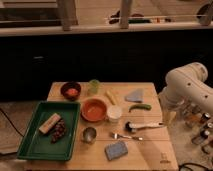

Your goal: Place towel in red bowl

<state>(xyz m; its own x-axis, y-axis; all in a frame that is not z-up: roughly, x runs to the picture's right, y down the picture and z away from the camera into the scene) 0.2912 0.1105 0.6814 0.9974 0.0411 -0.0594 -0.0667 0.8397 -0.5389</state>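
Note:
The towel (134, 95) is a small grey-blue folded cloth lying flat at the back right of the wooden table (150, 157). The red bowl (94, 109) stands near the table's middle, left of the towel, with nothing visible in it. My white arm (187, 84) bends in from the right. My gripper (170, 115) hangs low beside the table's right edge, to the right of the towel and apart from it. It holds nothing that I can see.
A green tray (47, 131) with food items fills the left. Around the red bowl are a dark bowl (70, 90), green cup (94, 86), banana (110, 96), white cup (114, 113), green vegetable (139, 107), brush (145, 125), fork (125, 136), metal cup (89, 134) and blue sponge (116, 149).

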